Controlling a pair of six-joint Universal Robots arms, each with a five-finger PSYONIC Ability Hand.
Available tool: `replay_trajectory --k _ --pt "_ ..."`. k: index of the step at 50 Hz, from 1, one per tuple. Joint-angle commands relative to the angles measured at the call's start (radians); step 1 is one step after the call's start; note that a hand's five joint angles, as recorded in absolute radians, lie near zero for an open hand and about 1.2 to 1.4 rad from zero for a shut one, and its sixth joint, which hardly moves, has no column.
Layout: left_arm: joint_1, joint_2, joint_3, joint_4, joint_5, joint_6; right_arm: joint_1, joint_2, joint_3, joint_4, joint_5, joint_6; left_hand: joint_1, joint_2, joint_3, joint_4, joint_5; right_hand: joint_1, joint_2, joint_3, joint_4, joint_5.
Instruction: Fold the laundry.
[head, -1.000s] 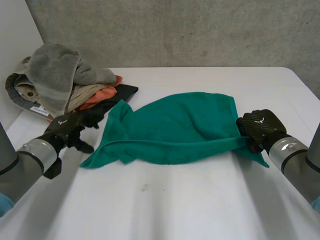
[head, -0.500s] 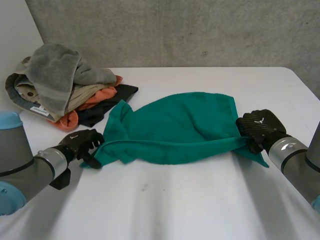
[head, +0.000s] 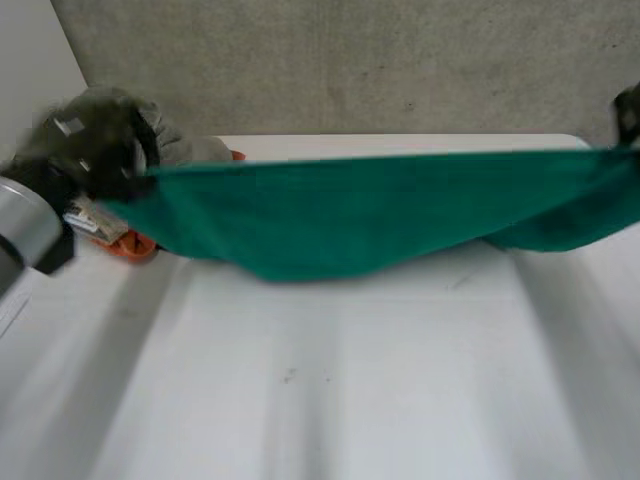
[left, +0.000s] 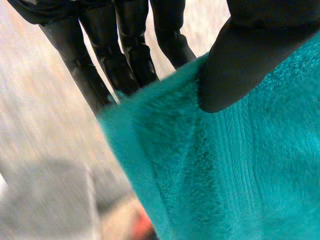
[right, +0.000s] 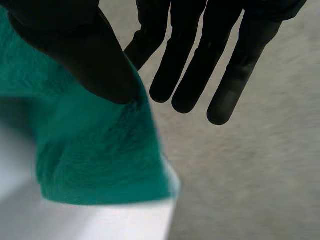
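A green towel (head: 370, 215) hangs stretched in the air across the white table (head: 350, 390), its top edge taut and its middle sagging. My left hand (head: 85, 150) holds the towel's left end up high, in front of the laundry pile. In the left wrist view the thumb (left: 260, 55) presses the towel (left: 240, 175) against the fingers (left: 125, 50). My right hand (head: 627, 112) holds the right end at the far right. There the thumb (right: 80, 50) pinches a towel corner (right: 95, 160) while the other fingers (right: 190, 65) stay straight.
A pile of laundry lies at the table's back left, partly behind my left hand: grey cloth (head: 185, 148) and an orange piece (head: 135, 243). A concrete wall (head: 400, 60) rises behind the table. The tabletop under the towel is bare.
My left hand took hold of the towel's left end, and both hands rose and moved apart. The towel went from lying crumpled on the table to hanging stretched in the air.
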Motion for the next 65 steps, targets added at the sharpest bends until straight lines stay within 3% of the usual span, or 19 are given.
replay_trajectory --k 1,4,9,14,18,23,28,32,39,47,49,57,60,65 --pt "-0.001 0.085 0.013 -0.005 -0.013 0.202 -0.017 -0.046 -0.104 0.124 -0.010 -0.041 0.239 0.203 0.208 0.201 0.237 0.258 0.215 0.205 0.197 0.210" --pt "-0.008 0.044 0.021 -0.002 -0.051 0.251 -0.001 0.035 -0.107 0.144 0.007 -0.096 0.239 0.203 0.208 0.201 0.237 0.258 0.215 0.205 0.197 0.210" --pt "-0.057 -0.209 0.119 0.009 -0.100 0.354 0.037 0.201 -0.134 0.144 0.036 -0.151 0.239 0.203 0.208 0.201 0.237 0.258 0.215 0.205 0.197 0.210" --pt "-0.133 -0.453 0.323 0.009 -0.103 0.424 0.074 0.338 -0.211 0.123 0.090 -0.109 0.239 0.203 0.208 0.201 0.237 0.258 0.215 0.205 0.197 0.210" --pt "-0.156 -0.611 0.544 0.024 -0.096 0.470 0.094 0.465 -0.364 0.011 0.141 -0.003 0.239 0.203 0.208 0.201 0.237 0.258 0.215 0.205 0.197 0.210" --pt "-0.154 -0.717 0.827 0.200 -0.097 0.490 0.097 0.499 -0.509 -0.236 0.190 0.144 0.239 0.203 0.208 0.201 0.237 0.258 0.215 0.205 0.197 0.210" --pt "-0.157 -0.707 0.903 0.486 -0.122 0.472 0.099 0.484 -0.553 -0.537 0.253 0.209 0.239 0.203 0.208 0.201 0.237 0.258 0.215 0.205 0.197 0.210" --pt "-0.163 -0.673 0.891 0.583 -0.148 0.434 0.099 0.474 -0.558 -0.621 0.245 0.189 0.239 0.203 0.208 0.201 0.237 0.258 0.215 0.205 0.197 0.210" --pt "-0.148 -0.642 0.719 0.486 -0.134 0.326 0.097 0.485 -0.478 -0.545 0.149 0.185 0.239 0.203 0.208 0.201 0.237 0.258 0.215 0.205 0.197 0.210" --pt "-0.160 -0.638 0.414 0.475 -0.122 0.331 0.094 0.494 -0.279 -0.494 0.070 0.181 0.239 0.203 0.208 0.201 0.237 0.258 0.215 0.205 0.197 0.210" --pt "-0.165 -0.633 0.331 0.471 -0.120 0.337 0.089 0.507 -0.190 -0.416 0.032 0.166 0.239 0.203 0.208 0.201 0.237 0.258 0.215 0.205 0.197 0.210" --pt "-0.168 -0.466 -0.061 0.379 -0.120 0.502 0.028 0.474 0.052 -0.220 -0.051 0.021 0.239 0.203 0.208 0.201 0.237 0.258 0.215 0.205 0.197 0.210" --pt "-0.168 -0.386 -0.161 0.313 -0.123 0.571 -0.019 0.374 0.162 -0.133 -0.048 -0.100 0.239 0.203 0.208 0.201 0.237 0.258 0.215 0.205 0.197 0.210" --pt "-0.177 -0.178 -0.331 0.060 -0.131 0.688 -0.115 0.202 0.301 0.053 -0.042 -0.324 0.239 0.203 0.208 0.201 0.237 0.258 0.215 0.205 0.197 0.210"
